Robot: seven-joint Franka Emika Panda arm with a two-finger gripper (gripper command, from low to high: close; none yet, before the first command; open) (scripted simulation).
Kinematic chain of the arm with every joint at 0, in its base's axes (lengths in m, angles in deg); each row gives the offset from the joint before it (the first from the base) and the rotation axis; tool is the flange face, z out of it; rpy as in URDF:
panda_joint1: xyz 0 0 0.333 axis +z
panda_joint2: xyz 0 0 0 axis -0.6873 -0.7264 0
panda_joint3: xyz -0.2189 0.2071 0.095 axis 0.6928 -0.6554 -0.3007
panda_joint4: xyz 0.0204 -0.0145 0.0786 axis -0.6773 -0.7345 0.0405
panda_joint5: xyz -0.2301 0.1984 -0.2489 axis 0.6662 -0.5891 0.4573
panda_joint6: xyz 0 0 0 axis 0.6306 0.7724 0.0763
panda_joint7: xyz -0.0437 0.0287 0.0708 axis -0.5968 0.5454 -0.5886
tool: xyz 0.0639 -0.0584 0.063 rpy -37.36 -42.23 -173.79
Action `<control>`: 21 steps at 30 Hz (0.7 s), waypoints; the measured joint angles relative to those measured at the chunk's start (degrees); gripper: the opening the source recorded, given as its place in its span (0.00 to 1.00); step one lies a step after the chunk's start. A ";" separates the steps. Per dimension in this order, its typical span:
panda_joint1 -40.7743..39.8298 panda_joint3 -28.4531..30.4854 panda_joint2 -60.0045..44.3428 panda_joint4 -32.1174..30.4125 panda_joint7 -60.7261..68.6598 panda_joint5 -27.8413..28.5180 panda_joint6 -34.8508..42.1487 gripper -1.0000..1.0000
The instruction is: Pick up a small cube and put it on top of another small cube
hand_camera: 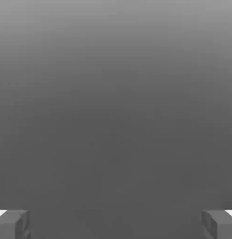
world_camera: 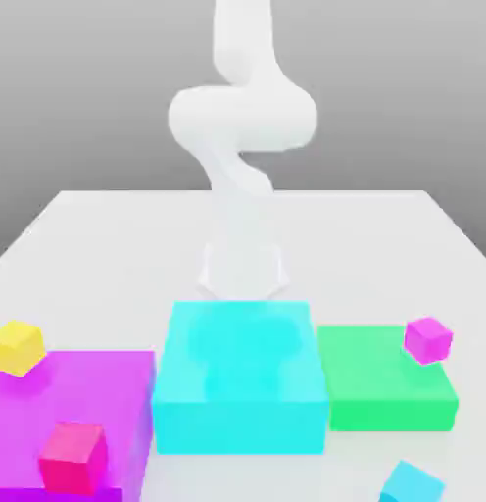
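You have the white arm [world_camera: 242, 147] rising at the far middle of the white table [world_camera: 90, 245], its lower part blurred behind the big cyan block [world_camera: 237, 377]. In the hand view your gripper [hand_camera: 116, 224] shows two grey fingertips [hand_camera: 12, 224] set wide apart at opposite edges, with nothing between them, only plain grey background ahead.

The small cyan cube [world_camera: 413, 483] lies on the table at the near edge, toward the exterior view's right, in front of the green block [world_camera: 384, 392] and apart from it. A small magenta cube [world_camera: 427, 339] sits on the green block's far right part. On the exterior view's left, the big magenta block [world_camera: 80, 392] touches the big cyan block's side; a pink cube [world_camera: 73, 456] rests on its near part, and a yellow cube [world_camera: 17, 347] sits at its far left corner.
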 joint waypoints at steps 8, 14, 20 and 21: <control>5.06 0.07 -16.98 0.89 8.94 -1.23 -4.55 0.50; 7.95 -0.82 -29.45 1.56 15.33 -1.88 -7.88 0.50; 10.93 -2.34 -41.90 2.20 20.94 -1.46 -11.25 0.50; 11.32 -2.46 -43.98 2.32 21.75 -1.20 -11.79 0.50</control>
